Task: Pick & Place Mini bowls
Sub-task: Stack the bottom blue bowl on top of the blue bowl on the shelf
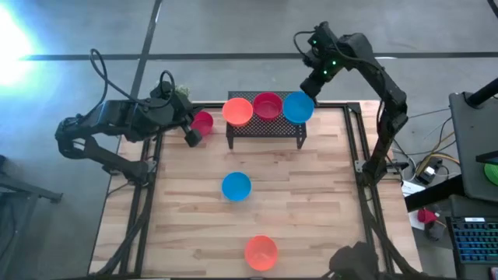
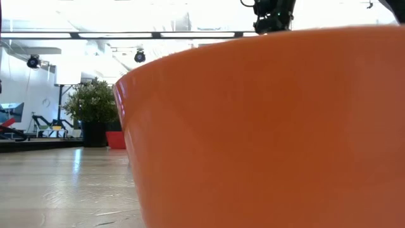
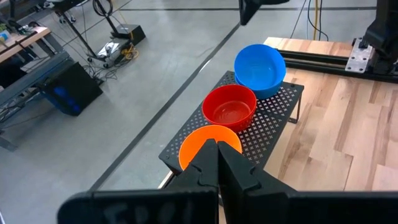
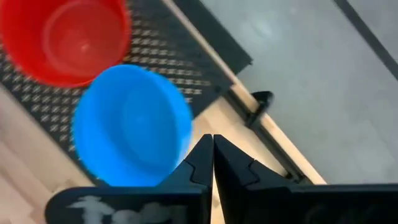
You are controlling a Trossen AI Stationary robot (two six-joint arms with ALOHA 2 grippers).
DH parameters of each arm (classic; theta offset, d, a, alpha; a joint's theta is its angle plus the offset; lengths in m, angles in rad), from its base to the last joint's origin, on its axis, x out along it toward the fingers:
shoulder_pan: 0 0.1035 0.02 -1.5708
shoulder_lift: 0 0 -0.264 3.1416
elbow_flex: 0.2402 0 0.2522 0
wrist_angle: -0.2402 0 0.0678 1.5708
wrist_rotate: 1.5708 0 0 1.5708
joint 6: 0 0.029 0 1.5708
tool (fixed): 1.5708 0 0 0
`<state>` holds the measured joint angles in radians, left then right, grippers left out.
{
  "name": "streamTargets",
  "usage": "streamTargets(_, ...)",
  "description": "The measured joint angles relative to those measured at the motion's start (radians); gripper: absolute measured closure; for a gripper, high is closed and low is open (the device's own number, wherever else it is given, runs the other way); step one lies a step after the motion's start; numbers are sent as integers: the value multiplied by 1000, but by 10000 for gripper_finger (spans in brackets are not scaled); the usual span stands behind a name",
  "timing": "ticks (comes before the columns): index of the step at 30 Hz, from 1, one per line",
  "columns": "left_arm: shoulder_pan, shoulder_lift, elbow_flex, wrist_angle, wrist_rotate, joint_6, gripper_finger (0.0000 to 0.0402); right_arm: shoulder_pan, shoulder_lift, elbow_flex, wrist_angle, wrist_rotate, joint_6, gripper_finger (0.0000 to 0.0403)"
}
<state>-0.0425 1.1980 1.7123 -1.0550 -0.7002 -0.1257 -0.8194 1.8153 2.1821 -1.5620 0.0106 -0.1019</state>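
Rack (image 1: 265, 128): black mesh, at the far edge of the table (image 1: 327, 202).
Bowls on rack: orange bowl (image 1: 237, 111), red bowl (image 1: 267, 105) and blue bowl (image 1: 298, 107), side by side.
Other bowls: a blue one (image 1: 236, 187) mid-table, an orange one (image 1: 261, 253) by the near edge, a crimson one (image 1: 202, 122) near the far left corner.
Left gripper (image 1: 191, 137): high above the table, fingers pressed together.
Right gripper (image 1: 314, 81): above the blue bowl's far edge, fingers pressed together.

left arm (image 1: 117, 120): dark jointed links, black cable looped over it | right arm (image 1: 373, 85): dark links, small green lights near wrist | gripper fingers (image 3: 214, 165): black, angular, pointed tips
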Motion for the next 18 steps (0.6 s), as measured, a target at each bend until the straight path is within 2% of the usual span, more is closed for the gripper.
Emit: streamTargets(18, 0, 0, 0, 0, 0, -8, 402, 31, 2, -204, 64, -19, -32, 394)
